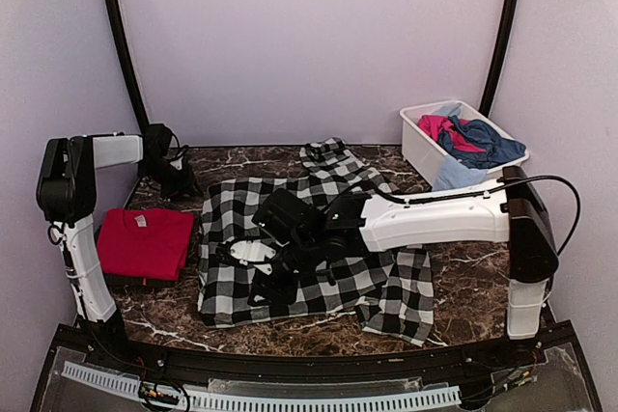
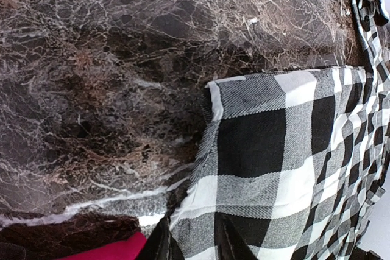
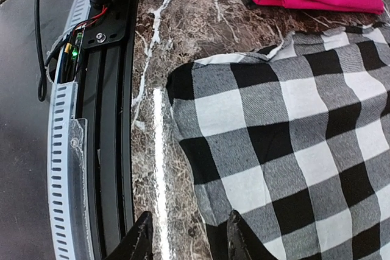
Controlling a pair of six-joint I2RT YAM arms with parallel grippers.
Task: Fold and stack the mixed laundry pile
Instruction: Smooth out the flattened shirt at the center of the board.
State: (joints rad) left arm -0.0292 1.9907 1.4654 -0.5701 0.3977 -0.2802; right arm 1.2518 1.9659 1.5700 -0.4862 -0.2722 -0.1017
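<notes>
Black-and-white checked cloth lies beneath left fingers, straddled by half-open right fingers.

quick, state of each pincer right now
left pincer: part open over the edge of the checked shirt
right pincer: open, straddling the checked shirt's corner, not gripping it yet

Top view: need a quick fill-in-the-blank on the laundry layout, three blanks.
1. The red tee lies on the ___ side of the checked garment.
2. The white tub stands at the far ___ corner of the table.
3. The arm stretched across the checked garment is the robot's ___ one.
Missing words: left; right; right.
</notes>
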